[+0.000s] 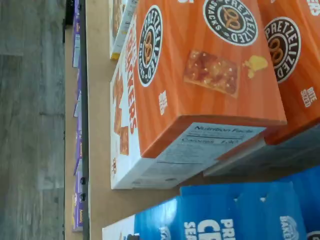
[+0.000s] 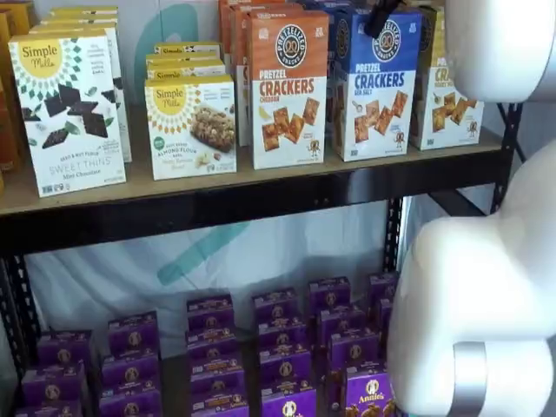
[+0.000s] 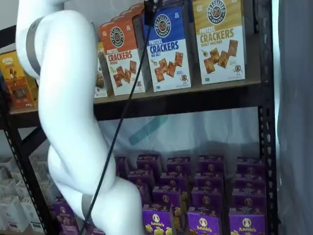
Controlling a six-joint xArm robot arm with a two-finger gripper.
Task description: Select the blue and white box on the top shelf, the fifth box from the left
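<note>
The blue and white box [image 2: 373, 82] stands upright on the top shelf [image 2: 261, 204], between an orange-topped Cheddar box [image 2: 288, 87] and a yellow-topped box [image 2: 447, 91]. It shows in both shelf views [image 3: 168, 49], with more blue boxes behind it. The gripper [image 2: 382, 17] shows only as a black part at the blue box's top front edge, and again in a shelf view [image 3: 151, 6] with a cable hanging from it. No gap between the fingers shows. In the wrist view, turned on its side, the blue boxes' tops [image 1: 225, 215] lie beside the orange boxes [image 1: 200, 65] on the tan board [image 1: 97, 125].
Simple Mills boxes [image 2: 69, 109] stand at the shelf's left. Purple Annie's boxes [image 2: 287, 347] fill the lower shelf. The white arm [image 2: 486, 295] covers the right side in a shelf view and the left [image 3: 68, 112] in a shelf view. A black upright [image 3: 266, 98] stands right of the yellow box [image 3: 220, 39].
</note>
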